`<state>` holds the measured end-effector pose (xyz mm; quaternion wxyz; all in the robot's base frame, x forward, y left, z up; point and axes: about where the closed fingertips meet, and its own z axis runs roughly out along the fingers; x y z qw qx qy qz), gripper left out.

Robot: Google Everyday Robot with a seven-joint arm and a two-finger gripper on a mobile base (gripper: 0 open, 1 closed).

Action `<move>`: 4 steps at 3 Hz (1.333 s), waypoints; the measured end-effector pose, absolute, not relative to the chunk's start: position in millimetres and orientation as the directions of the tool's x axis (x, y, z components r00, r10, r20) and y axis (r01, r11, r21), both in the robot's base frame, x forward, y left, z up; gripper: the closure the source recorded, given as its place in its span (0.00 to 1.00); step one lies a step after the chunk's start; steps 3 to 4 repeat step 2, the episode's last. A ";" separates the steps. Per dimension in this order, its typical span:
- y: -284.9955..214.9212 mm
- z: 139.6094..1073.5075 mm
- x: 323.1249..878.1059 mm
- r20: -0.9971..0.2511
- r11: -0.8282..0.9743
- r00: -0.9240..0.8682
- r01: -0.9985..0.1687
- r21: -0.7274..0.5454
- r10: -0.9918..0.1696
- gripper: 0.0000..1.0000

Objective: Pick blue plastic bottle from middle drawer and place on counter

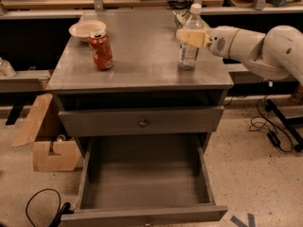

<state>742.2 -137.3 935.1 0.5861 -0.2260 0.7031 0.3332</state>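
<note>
We see the small, clear blue plastic bottle (188, 58) with its white screw cap standing upright on the broad grey worktop (142, 56), near the right edge, in the upper middle of the frame. The pale-padded two-finger pincer (190, 36) is open around the bottle at its label band, reaching in level from the right. Behind it we follow the rounded white robot arm (258, 46) out to the frame's right border.

Further left on the same worktop stands a red soda can (101, 50), upright and well apart from the bottle, and just behind the can sits a shallow white bowl (87, 30).

Below the worktop we find a shallow grey drawer front with a round metal knob (142, 121), pushed in. Under that, the wide grey middle drawer (144, 183) is pulled far out toward the bottom of the frame, its plain floor bare.

At lower left a tan cardboard box (47, 138) rests on the speckled floor beside the cabinet, with a black cable (35, 207) looping below it.
</note>
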 end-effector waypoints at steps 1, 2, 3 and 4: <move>-135.0 935.0 742.4 -0.975 0.673 -0.211 -0.711 0.204 0.073 0.00; -135.0 935.0 742.4 -0.975 0.673 -0.211 -0.711 0.204 0.073 0.00; -135.0 935.0 742.4 -0.975 0.673 -0.211 -0.711 0.204 0.073 0.00; -135.0 935.0 742.4 -0.975 0.673 -0.211 -0.711 0.204 0.073 0.00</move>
